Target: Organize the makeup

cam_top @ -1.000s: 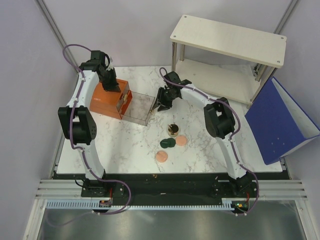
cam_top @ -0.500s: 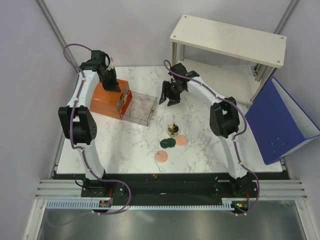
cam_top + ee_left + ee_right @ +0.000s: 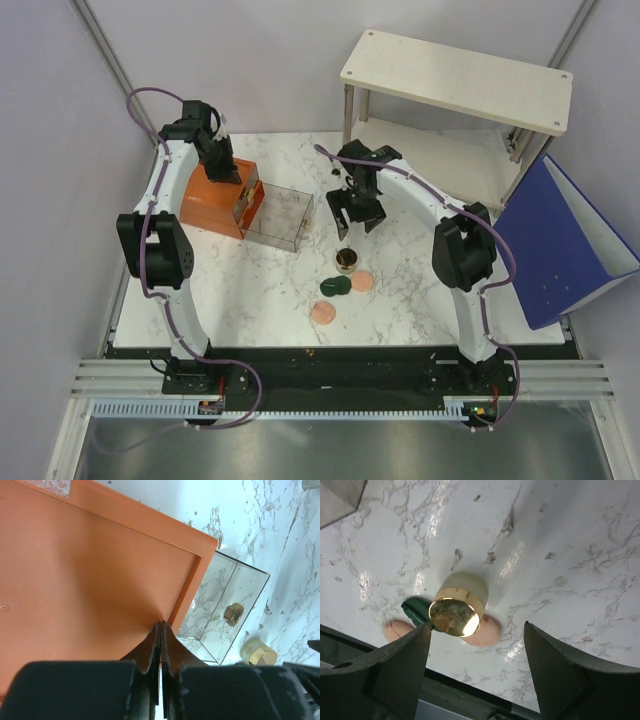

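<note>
Two fingers of the right gripper [image 3: 358, 220] stand wide apart and hold nothing. It hangs over the marble table [image 3: 250, 290], and its wrist view looks down between them at the gold-lidded round jar [image 3: 457, 611], which I judge is the next thing to pick. Close around the jar lie the dark green compact [image 3: 335, 286] and one peach-pink disc [image 3: 362, 282]; the second disc [image 3: 323, 313] lies a little nearer to the arm bases. Further left, the clear drawer [image 3: 280, 215] is pulled out of the orange-brown box [image 3: 205, 200], and it looks empty, with a small gold handle on its far end. The left gripper [image 3: 161, 629] is closed with nothing in it, its tips resting on the box top, probably to keep the box from sliding.
</note>
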Motion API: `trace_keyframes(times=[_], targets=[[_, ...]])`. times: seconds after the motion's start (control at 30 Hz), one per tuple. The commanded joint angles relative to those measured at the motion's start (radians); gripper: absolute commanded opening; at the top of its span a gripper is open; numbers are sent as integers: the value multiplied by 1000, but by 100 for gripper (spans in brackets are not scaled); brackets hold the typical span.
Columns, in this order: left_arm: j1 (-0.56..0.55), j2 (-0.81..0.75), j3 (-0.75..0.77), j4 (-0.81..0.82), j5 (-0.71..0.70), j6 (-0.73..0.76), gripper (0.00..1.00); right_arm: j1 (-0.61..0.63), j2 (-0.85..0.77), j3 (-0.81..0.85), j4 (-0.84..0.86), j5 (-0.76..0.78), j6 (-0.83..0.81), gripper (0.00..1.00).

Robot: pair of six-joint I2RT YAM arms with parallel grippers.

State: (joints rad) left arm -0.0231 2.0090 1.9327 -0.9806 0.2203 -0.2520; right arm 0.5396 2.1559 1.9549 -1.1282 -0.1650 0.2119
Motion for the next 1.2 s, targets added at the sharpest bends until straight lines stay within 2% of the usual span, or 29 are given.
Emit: trace_keyframes(times=[0.0, 0.1, 0.27, 0.53, 0.57, 0.63, 0.67, 0.73, 0.77, 0.83, 0.87, 1.07, 1.17], targets=[[-9, 60, -41, -113, -24, 7, 3, 57, -57, -42, -28, 41, -60, 84], [-15, 57, -47, -110, -15, 17, 3, 89, -53, -57, -7, 62, -57, 90], [-20, 24, -103, -73, 16, 26, 3, 118, -13, -132, 54, 103, -37, 91], [-21, -45, -196, -17, 63, 42, 3, 134, 1, -269, 204, 159, 30, 87], [-21, -58, -205, -10, 73, 43, 3, 137, 2, -287, 223, 159, 40, 85], [-21, -69, -228, 2, 82, 46, 3, 137, 16, -281, 237, 183, 56, 73], [-21, -73, -236, 6, 86, 48, 3, 137, 19, -272, 235, 188, 58, 58], [-21, -90, -262, 20, 90, 48, 3, 137, 10, -261, 225, 217, 72, 36], [-21, -101, -273, 39, 94, 45, 3, 135, 1, -260, 223, 226, 75, 18], [-21, -108, -301, 52, 108, 43, 3, 137, -37, -258, 217, 242, 93, 3], [-21, -111, -308, 62, 109, 42, 3, 137, -53, -255, 217, 245, 99, 0], [-21, -127, -339, 82, 117, 45, 3, 138, -151, -160, 255, 168, 139, 0], [-21, -115, -319, 83, 122, 51, 3, 137, -176, -123, 358, 98, 196, 0]])
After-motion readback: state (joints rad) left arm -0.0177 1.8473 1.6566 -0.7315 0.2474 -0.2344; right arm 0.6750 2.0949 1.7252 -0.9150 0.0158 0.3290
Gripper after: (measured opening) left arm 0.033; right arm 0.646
